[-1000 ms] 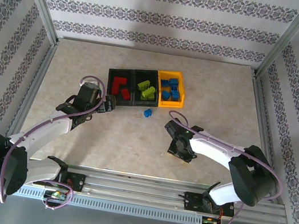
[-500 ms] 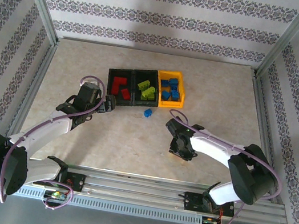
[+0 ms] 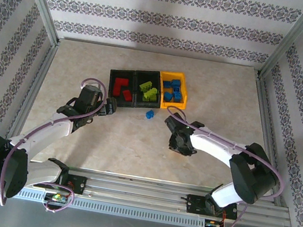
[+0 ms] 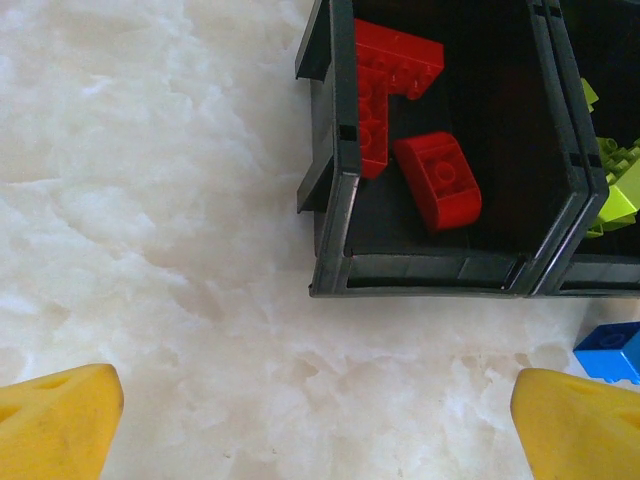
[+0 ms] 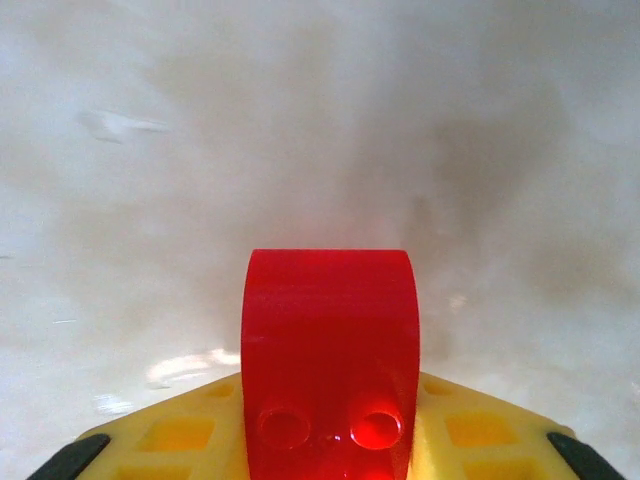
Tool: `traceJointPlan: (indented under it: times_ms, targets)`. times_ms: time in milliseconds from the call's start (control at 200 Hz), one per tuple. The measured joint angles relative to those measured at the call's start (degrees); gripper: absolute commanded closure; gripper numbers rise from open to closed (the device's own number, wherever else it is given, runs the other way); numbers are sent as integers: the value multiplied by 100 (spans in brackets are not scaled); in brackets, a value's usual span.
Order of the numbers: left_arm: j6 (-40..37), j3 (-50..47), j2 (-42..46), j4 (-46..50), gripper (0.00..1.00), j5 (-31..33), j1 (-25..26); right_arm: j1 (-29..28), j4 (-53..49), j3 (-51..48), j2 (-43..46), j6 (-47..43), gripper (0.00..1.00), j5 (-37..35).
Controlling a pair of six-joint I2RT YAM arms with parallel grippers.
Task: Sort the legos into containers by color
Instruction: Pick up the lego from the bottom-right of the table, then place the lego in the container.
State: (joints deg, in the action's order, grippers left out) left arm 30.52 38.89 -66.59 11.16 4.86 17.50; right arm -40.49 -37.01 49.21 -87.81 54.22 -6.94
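Right wrist view is showing the right hand (image 5: 330,440), its fingers (image 5: 180,435) just drawn in, pinching a red lego (image 5: 328,330) above the surface (image 5: 300,120), so the brick is seemingly waiting for carrying to the reds' black container (image 3: 122,72) ahead-left.

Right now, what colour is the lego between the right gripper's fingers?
Red. The lego shows best in the right wrist view, between yellow fingers.
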Motion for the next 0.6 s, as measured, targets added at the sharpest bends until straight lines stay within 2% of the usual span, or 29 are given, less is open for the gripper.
traceJointPlan:
  times_ms: [245,600]
  targets:
    - [26,-68,136,2,1,210,0,-367,57,1314,-463,-634,67,-140]
    - [341,-372,595,245,0,723,-48,-592,164,3821,-2094,-1683,66,-131]
